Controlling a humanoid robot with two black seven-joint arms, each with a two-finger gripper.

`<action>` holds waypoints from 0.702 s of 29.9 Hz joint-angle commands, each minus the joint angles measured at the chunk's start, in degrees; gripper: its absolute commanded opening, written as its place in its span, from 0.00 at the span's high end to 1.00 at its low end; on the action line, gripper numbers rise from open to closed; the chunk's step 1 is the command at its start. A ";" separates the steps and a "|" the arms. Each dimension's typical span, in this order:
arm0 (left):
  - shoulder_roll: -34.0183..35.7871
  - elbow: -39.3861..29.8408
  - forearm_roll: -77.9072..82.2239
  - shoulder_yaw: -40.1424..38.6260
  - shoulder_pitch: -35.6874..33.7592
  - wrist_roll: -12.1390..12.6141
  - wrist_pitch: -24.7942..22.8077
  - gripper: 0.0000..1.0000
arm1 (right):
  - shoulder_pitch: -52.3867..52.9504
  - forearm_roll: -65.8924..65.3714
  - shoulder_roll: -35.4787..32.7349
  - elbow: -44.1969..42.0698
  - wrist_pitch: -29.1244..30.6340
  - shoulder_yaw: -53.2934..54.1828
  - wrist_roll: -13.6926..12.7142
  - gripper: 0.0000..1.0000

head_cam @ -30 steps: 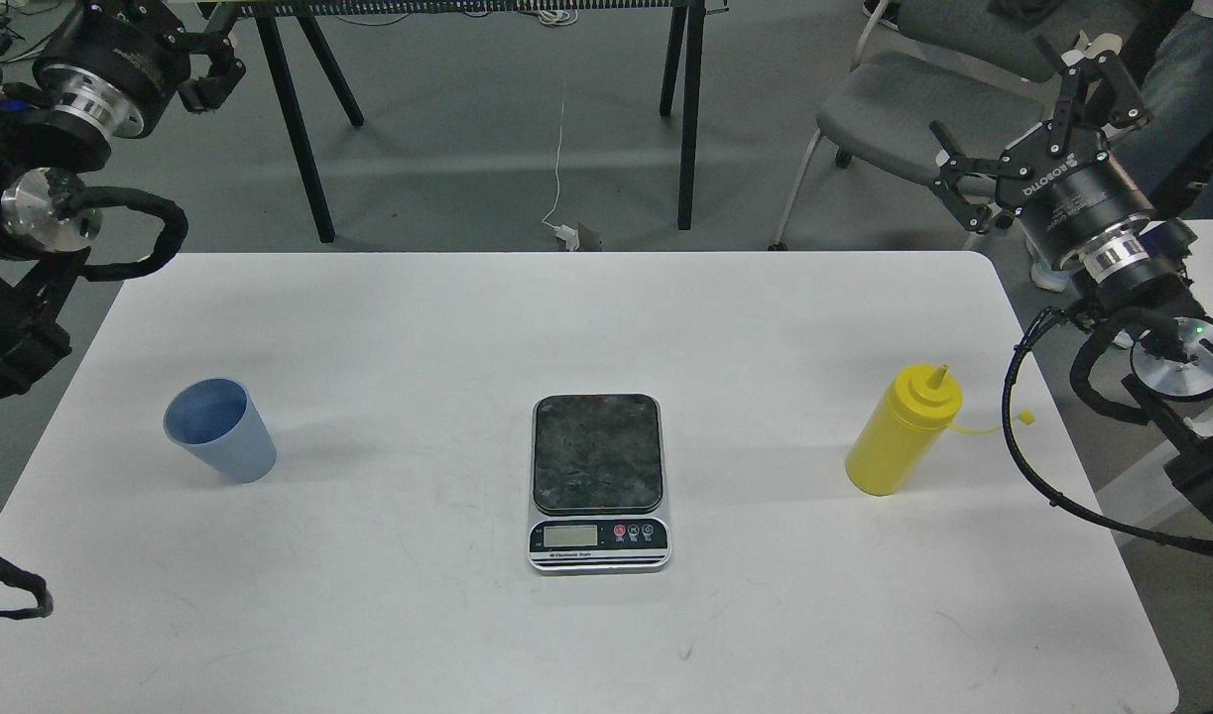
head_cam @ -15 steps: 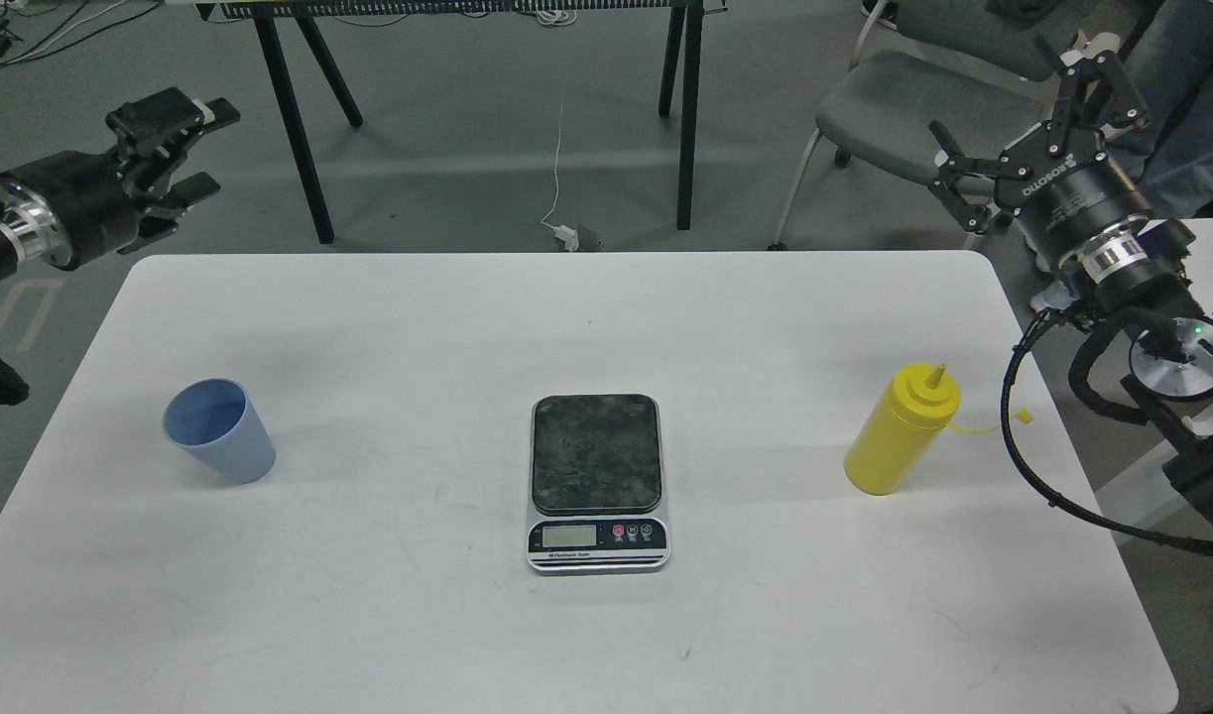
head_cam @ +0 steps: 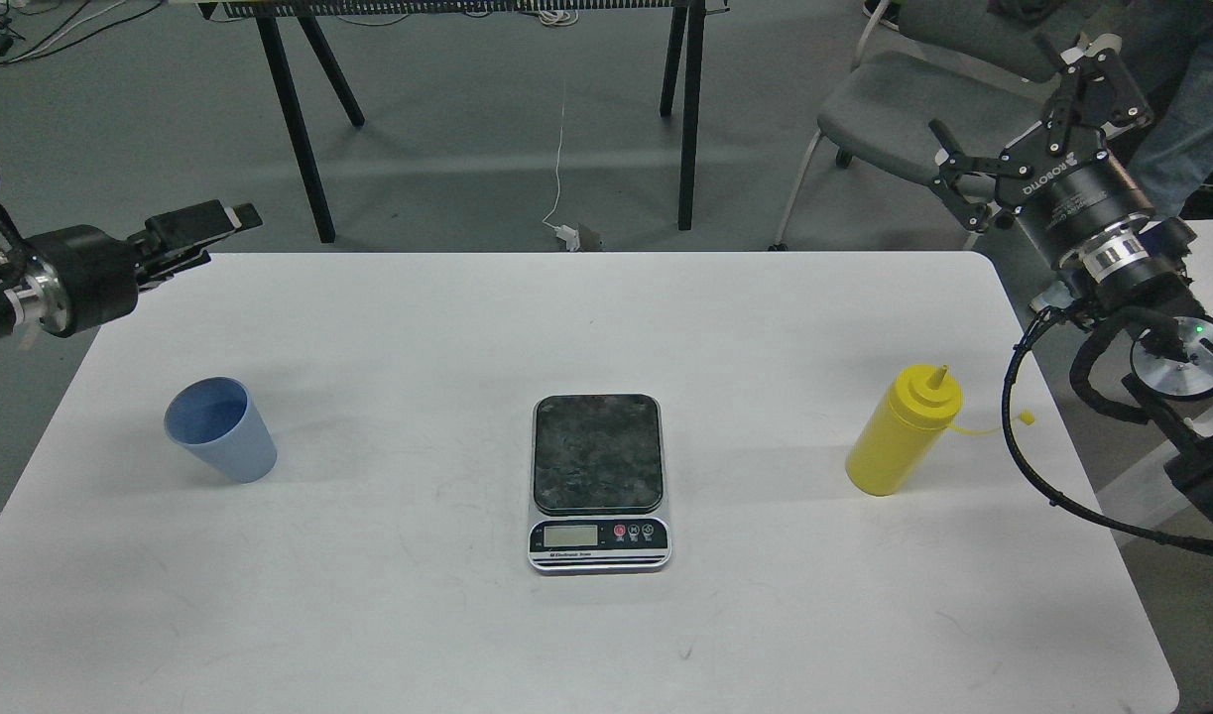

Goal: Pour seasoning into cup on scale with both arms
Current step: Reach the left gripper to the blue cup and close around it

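ROBOTIQ lettering on right tool (head_cam: 1037, 119); fingers spread.

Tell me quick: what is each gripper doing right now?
Left gripper: empty, above the table's far-left corner; open or shut cannot be told.
Right gripper: open, empty, off the table's far-right edge.

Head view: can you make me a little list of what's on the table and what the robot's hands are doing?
cup: light blue tumbler, upright, left side of table
scale: digital kitchen scale, middle, nothing on its platform
seasoning: yellow squeeze bottle, upright, right side, cap dangling on its tether
left end effector: at table's far left corner, holding nothing
right end effector: open, raised beyond the bottle, holding nothing
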 commanded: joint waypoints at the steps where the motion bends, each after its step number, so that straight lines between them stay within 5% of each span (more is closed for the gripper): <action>1: 0.04 1.10 3.72 0.10 1.61 -1.09 2.01 0.01 | 0.00 0.00 0.08 0.08 0.00 0.08 0.00 0.00; 21: 1.53 3.91 12.16 1.67 11.28 -4.92 11.94 0.01 | 0.00 0.00 0.08 0.61 0.00 0.00 0.08 0.00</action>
